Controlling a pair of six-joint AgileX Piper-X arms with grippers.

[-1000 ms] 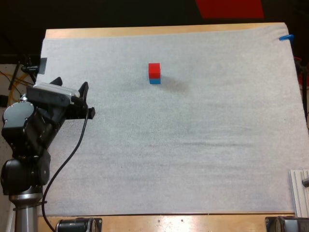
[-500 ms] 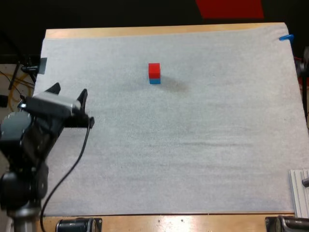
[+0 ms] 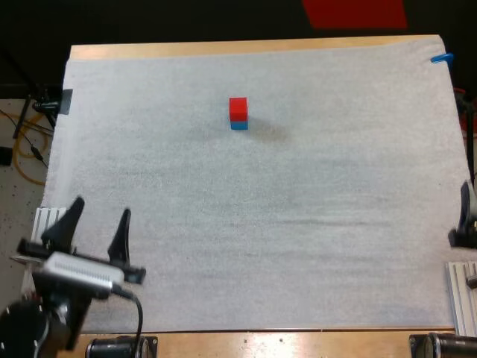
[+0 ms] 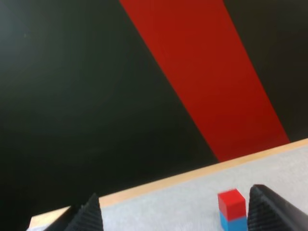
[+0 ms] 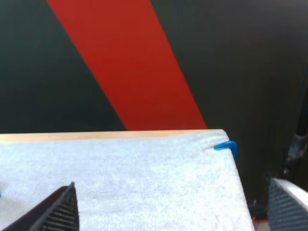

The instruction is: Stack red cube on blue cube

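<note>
The red cube (image 3: 238, 109) sits squarely on top of the blue cube (image 3: 238, 125) on the far middle of the white mat (image 3: 298, 224). My left gripper (image 3: 97, 225) is open over the mat's near left corner, far from the stack, its two black fingers apart and empty. In the left wrist view the red cube (image 4: 232, 202) rests on the blue cube (image 4: 232, 223) far off, close to one fingertip (image 4: 269, 211). My right gripper (image 5: 168, 211) is open with nothing between its fingers; a dark part of the right arm (image 3: 465, 220) shows at the mat's right edge.
A ribbed metal block (image 3: 462, 295) lies at the mat's near right corner and another (image 3: 46, 221) at the left edge by my left gripper. The wooden table edge (image 3: 223, 48) runs along the far side.
My left arm has drawn back toward the near left corner of the mat, fingers still apart. The right arm has come into view at the right edge. The stacked cubes have not moved.
</note>
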